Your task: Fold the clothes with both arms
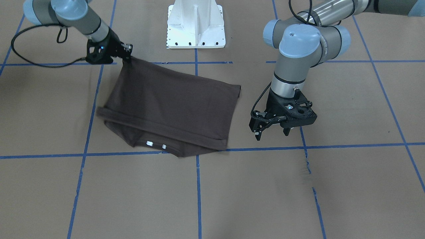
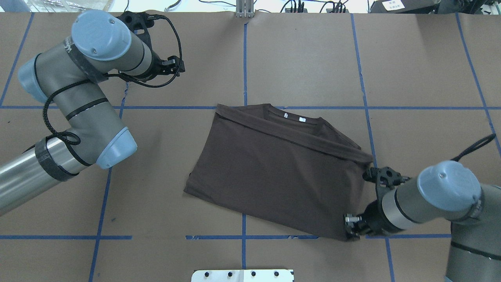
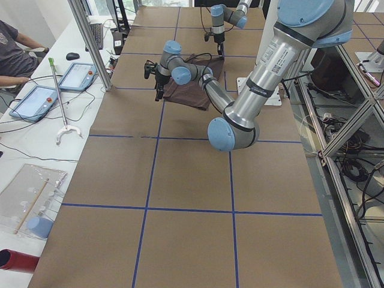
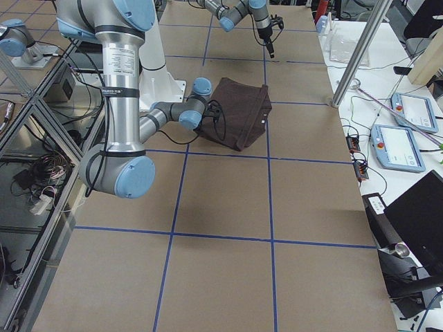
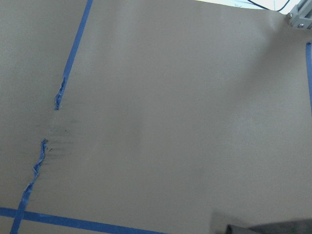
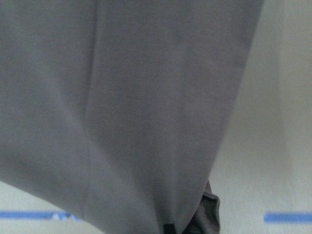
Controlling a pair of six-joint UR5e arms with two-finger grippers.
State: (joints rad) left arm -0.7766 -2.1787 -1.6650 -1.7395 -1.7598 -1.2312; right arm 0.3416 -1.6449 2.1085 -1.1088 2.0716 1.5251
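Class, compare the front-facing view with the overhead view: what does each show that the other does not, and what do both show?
Front-facing only: the whole pedestal. Overhead only: cables beyond the far edge of the table. Both: the left gripper open and empty beside the shirt, the shirt folded over, two white labels at its collar, and the right gripper shut on one corner.

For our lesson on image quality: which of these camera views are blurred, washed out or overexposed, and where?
Right wrist view: the shirt fills the frame, out of focus, washed to grey. Left wrist view: bare table, slightly soft, blurred dark patch bottom right. Front-facing view: sharp except the motion-blurred right gripper, evenly lit. Overhead view: sharp except the motion-blurred right gripper, top edge blown out white.
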